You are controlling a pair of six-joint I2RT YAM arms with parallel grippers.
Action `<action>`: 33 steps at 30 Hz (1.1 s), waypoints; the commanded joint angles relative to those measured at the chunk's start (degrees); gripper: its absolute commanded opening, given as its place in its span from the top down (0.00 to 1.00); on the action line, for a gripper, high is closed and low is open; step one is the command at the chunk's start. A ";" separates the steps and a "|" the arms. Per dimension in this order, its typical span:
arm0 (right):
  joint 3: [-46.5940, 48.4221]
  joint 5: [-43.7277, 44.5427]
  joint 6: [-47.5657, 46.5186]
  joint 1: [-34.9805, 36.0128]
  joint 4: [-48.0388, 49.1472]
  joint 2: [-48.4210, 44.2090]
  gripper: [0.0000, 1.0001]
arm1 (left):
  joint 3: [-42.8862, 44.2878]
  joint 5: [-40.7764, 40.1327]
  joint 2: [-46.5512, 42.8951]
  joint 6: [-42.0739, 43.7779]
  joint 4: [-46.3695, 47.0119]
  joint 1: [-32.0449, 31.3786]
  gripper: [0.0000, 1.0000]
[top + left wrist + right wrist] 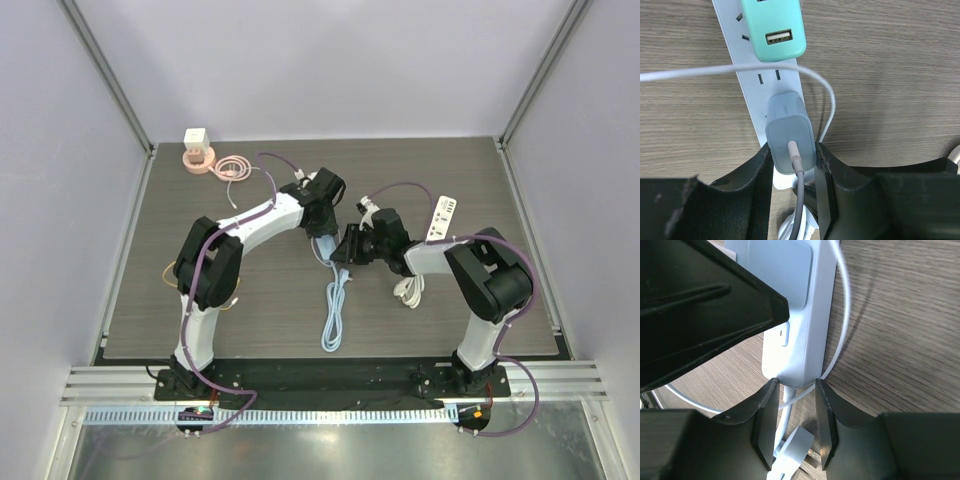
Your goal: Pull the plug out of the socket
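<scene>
Top view: both arms reach in to the middle of the worktop (250, 320), where the left tool (325, 238) and the right tool (347, 245) meet almost tip to tip. A pale blue cable bundle (333, 315) lies just in front of them, towards the bases. A white cable (408, 290) lies under the right arm.

Left wrist: a white strip (752, 75) runs up the frame, lying flat on the wood. A grey-blue plug (790, 132) sits in its near socket, with a grey cord (800, 205) leaving its back. The left tool's two fingers (760, 175) press against the plug's two sides, clamped on it. Further along the strip sits a teal adapter (775, 30) with a USB port. A thin white lead (715, 70) loops across the strip between the two.

Right wrist: the right tool's fingers (767, 410) are part open at the cord end of the strip, one at each corner. The thin lead passes between them. The left tool fills the upper left, dark and blurred.
</scene>
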 commanded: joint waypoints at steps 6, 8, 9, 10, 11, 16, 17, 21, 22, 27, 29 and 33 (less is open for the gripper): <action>0.91 4.68 -1.96 -0.05 1.89 -1.50 0.61 | -2.28 3.02 -5.12 2.56 1.02 -0.53 1.00; 0.47 4.25 -1.87 -0.05 2.85 -2.39 0.59 | -3.08 3.63 -5.65 2.92 1.20 -0.53 1.00; -0.40 4.07 -1.87 -0.05 3.55 -2.91 0.57 | -3.51 4.24 -5.83 3.10 1.46 -0.44 1.00; -0.76 3.89 -1.87 -0.14 4.08 -3.61 0.56 | -4.04 4.77 -6.26 3.10 1.90 -0.61 1.00; -1.03 3.81 -1.87 -0.14 4.87 -3.79 0.56 | -5.09 5.65 -6.53 3.01 2.86 -0.61 1.00; -1.91 2.31 -1.17 -0.67 6.46 -3.97 0.56 | -6.24 5.74 -6.88 2.66 3.40 -1.40 1.00; -2.17 1.96 -1.17 -1.02 6.98 -4.23 0.56 | -6.50 5.57 -6.88 2.66 3.31 -1.49 1.00; -3.75 1.43 -1.26 -1.46 8.92 -6.16 0.56 | -6.59 5.39 -6.71 2.22 3.13 -1.75 1.00; -4.01 1.43 -1.52 -1.46 9.27 -6.43 0.56 | -6.51 5.30 -6.71 2.13 3.13 -1.84 1.00; -3.14 1.79 -1.96 -1.46 8.05 -5.29 0.56 | -5.80 5.39 -6.53 1.96 3.13 -2.72 1.00; -2.79 1.52 -1.70 -1.46 7.95 -4.59 0.56 | -5.45 5.57 -6.62 1.78 3.13 -2.90 1.00; -2.26 2.13 -1.35 -1.37 6.90 -3.54 0.59 | -5.01 6.27 -6.88 1.61 3.13 -2.99 1.00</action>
